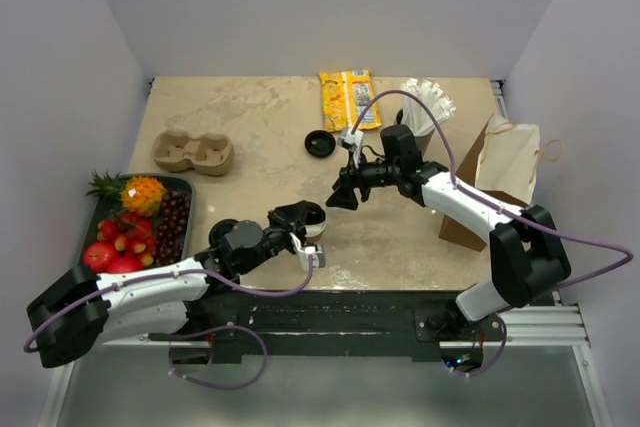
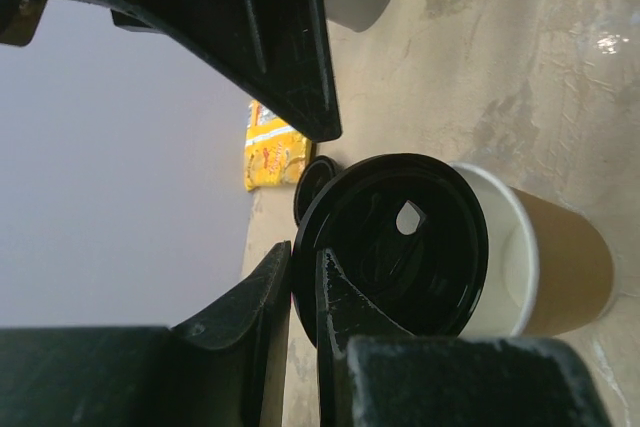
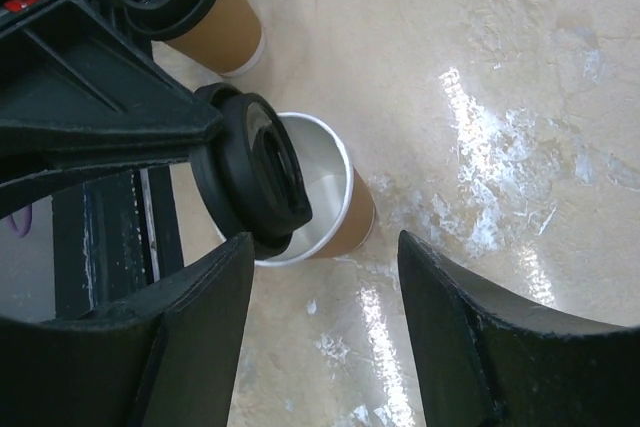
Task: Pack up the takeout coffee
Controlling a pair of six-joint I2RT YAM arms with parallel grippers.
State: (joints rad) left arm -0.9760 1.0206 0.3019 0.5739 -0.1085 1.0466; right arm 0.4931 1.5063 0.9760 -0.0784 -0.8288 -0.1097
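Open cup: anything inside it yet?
The cup shows a white inner wall, with no drink visible. The lid, pinched by the left gripper, covers part of the mouth and hides the bottom there.

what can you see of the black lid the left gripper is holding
The lid is round, glossy black plastic, with a ringed rim and a small drinking hole showing white through it. The left gripper, nearly shut, pinches its edge. It stands steeply tilted over the mouth of the open brown paper cup, not seated; its lower edge seems to touch the cup's rim.
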